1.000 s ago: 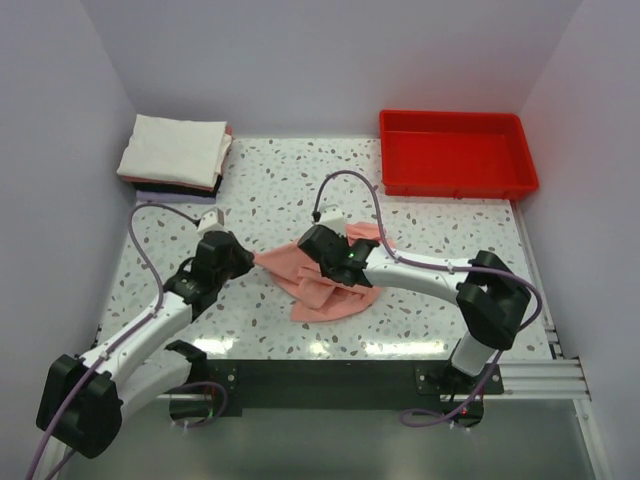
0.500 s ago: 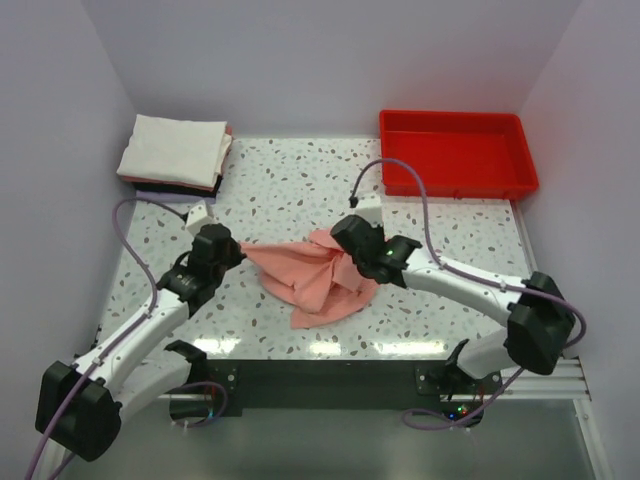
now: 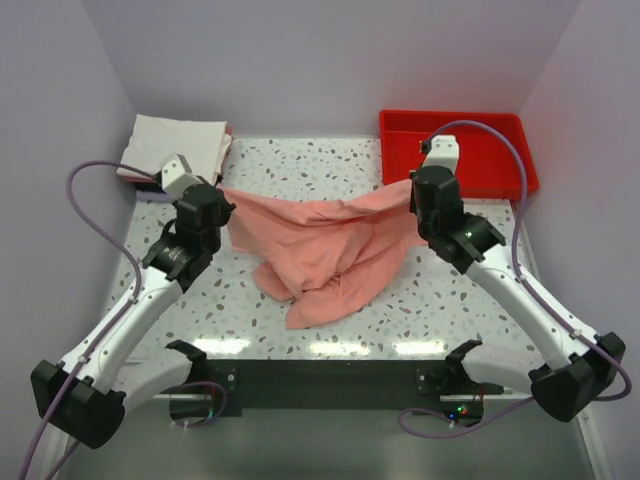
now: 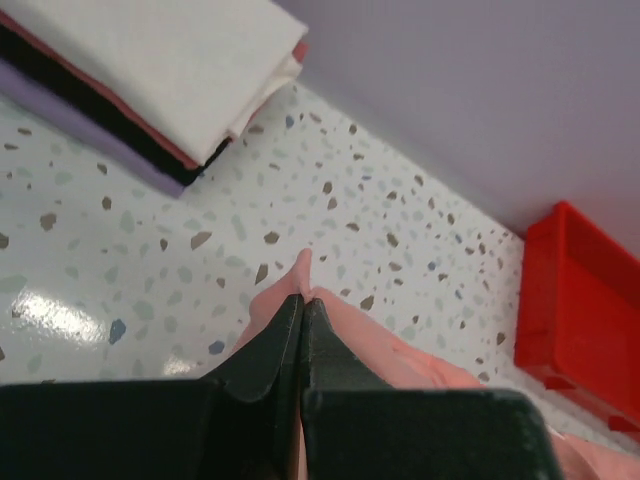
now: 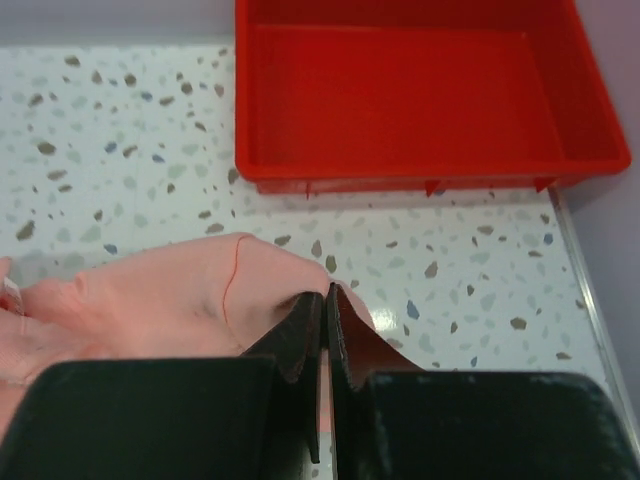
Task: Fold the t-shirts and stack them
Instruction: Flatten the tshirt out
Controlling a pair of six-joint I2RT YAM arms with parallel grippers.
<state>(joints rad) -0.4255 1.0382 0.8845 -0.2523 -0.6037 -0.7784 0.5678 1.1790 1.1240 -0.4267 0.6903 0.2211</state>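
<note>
The salmon-pink t-shirt [image 3: 325, 245] hangs stretched between both grippers above the middle of the table, its lower part bunched and trailing on the surface. My left gripper [image 3: 222, 196] is shut on the shirt's left edge [image 4: 335, 315]. My right gripper [image 3: 412, 192] is shut on its right edge [image 5: 200, 290]. A stack of folded t-shirts [image 3: 175, 150], white on top with pink, black and lavender below, lies at the back left; it also shows in the left wrist view [image 4: 150, 75].
A red plastic tray [image 3: 455, 150] stands at the back right, just behind my right gripper, and looks empty in the right wrist view [image 5: 420, 85]. Lavender walls close in the table on three sides.
Both grippers have lifted and moved apart toward the back, left one leftward and right one rightward, pulling the crumpled pink shirt up and spreading it wide.
</note>
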